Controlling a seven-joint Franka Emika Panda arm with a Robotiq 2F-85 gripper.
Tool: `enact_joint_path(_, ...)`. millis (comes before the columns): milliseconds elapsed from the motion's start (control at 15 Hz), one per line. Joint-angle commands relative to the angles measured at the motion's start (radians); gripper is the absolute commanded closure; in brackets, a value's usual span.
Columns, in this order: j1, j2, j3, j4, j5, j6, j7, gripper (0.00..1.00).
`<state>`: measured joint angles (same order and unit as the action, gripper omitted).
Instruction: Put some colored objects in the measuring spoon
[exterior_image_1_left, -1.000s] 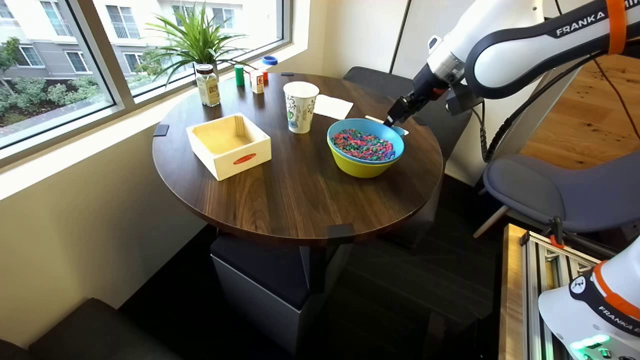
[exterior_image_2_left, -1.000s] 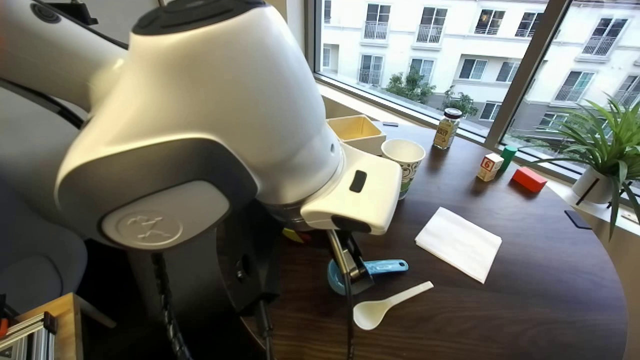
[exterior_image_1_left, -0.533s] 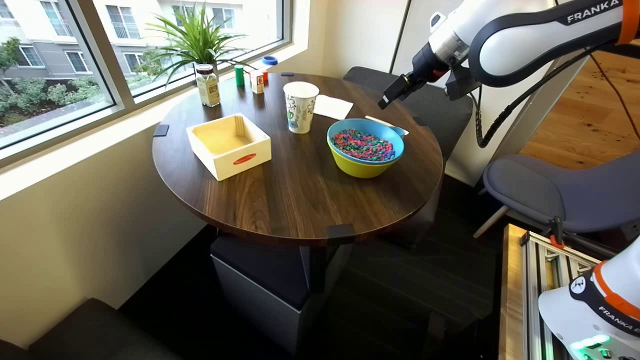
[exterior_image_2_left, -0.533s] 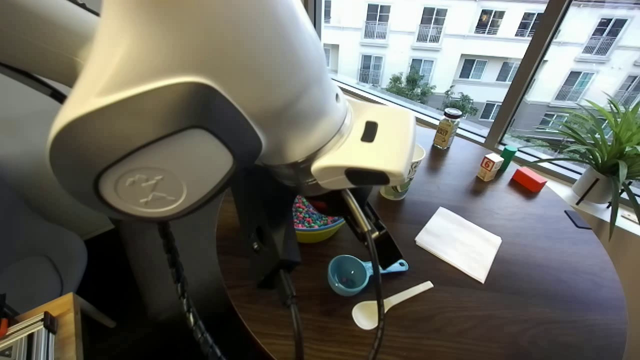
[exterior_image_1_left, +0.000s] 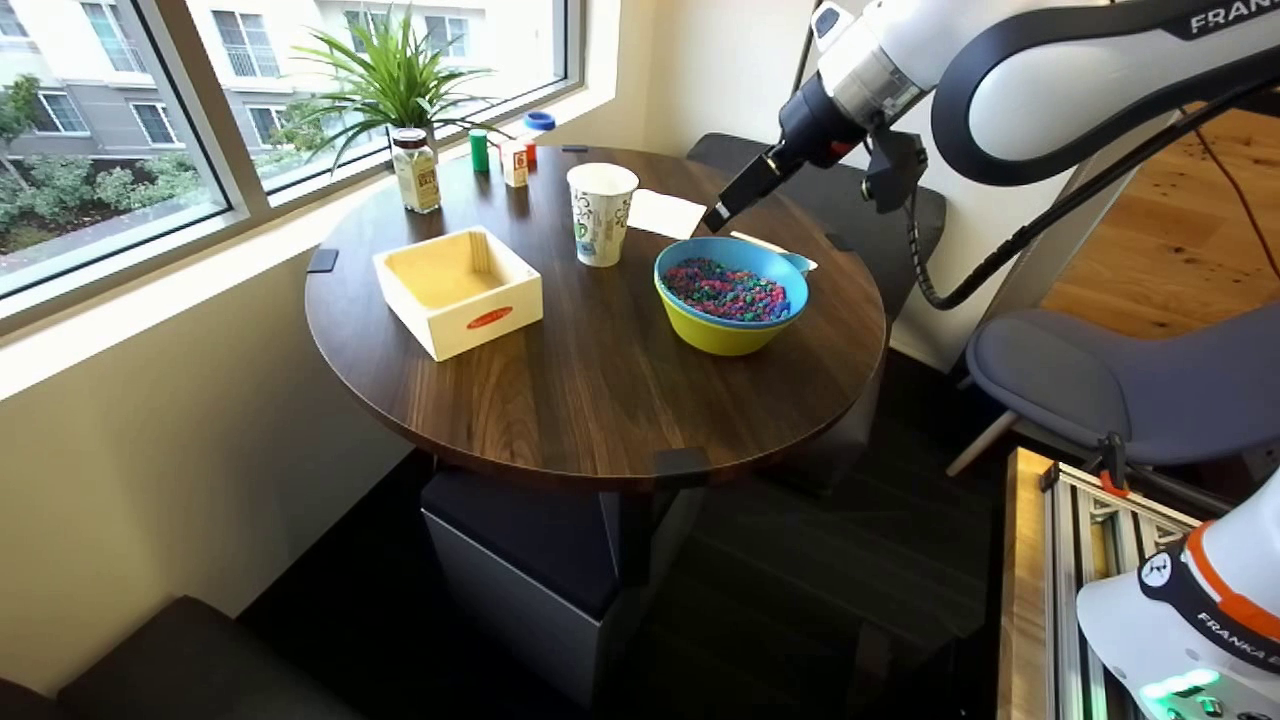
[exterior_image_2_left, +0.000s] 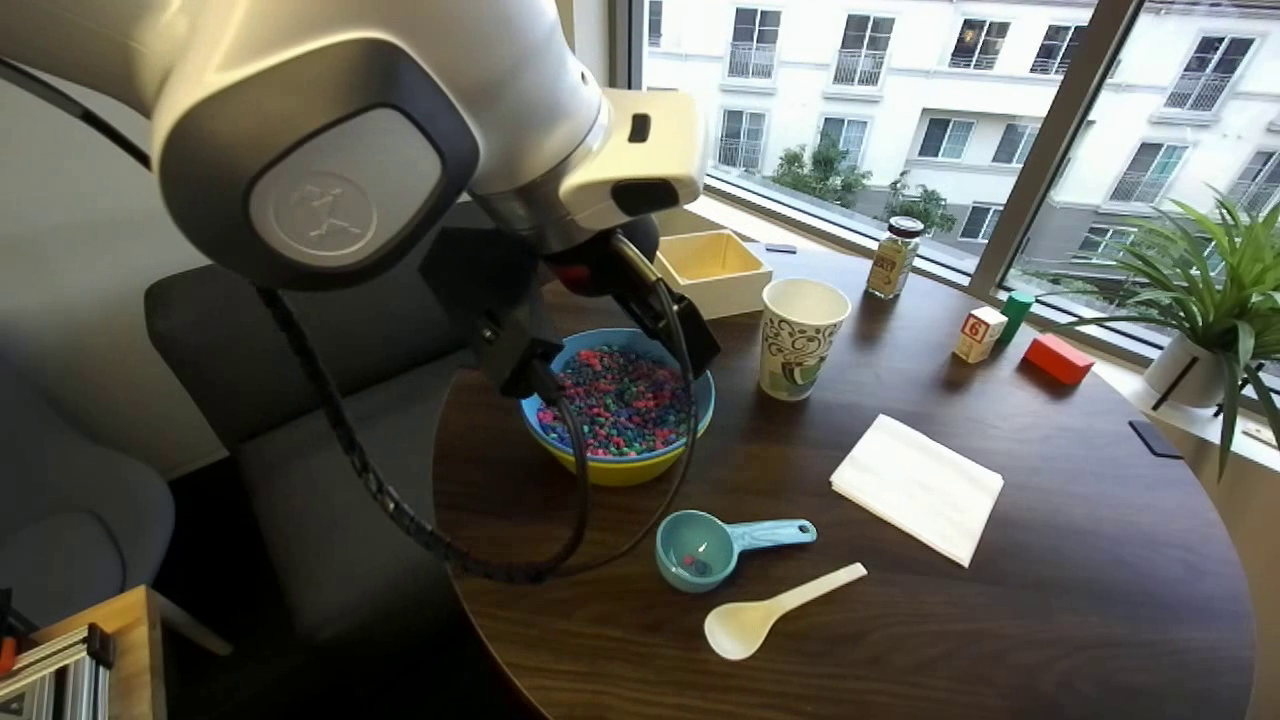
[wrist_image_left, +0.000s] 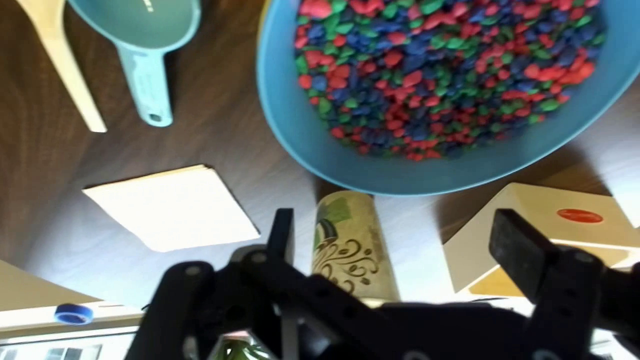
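Measuring spoon (exterior_image_2_left: 726, 546) lies crosswise in an exterior view, handle (exterior_image_2_left: 778, 534) rightward; gripper (wrist_image_left: 398, 238) spread apart.

Tiny red, green, blue pieces (wrist_image_left: 440, 75) lie heaped below the gripper (wrist_image_left: 395, 239); farther off, a round light-blue measuring spoon (exterior_image_2_left: 722, 545), mouth up, holds a few.

Smooth plastic-looking measuring spoon (exterior_image_2_left: 742, 538), wood-grained table (exterior_image_2_left: 960, 630)
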<state>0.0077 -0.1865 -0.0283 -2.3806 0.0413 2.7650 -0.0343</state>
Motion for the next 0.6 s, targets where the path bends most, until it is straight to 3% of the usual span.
enact_joint_path(0,0.052,0.043,0.003,0.003,0.079,-0.023,-0.064,0.0)
enact_joint_path(200,0.065,0.069,0.007,-0.001,0.105,-0.033,-0.087,0.0)
enact_joint_path(267,0.065,0.077,0.008,-0.002,0.11,-0.032,-0.094,0.07)
enact_joint_path(400,0.06,0.085,0.01,-0.001,0.109,-0.036,-0.102,0.34)
enact_joint_path(533,0.057,0.09,0.011,-0.002,0.11,-0.04,-0.107,0.51)
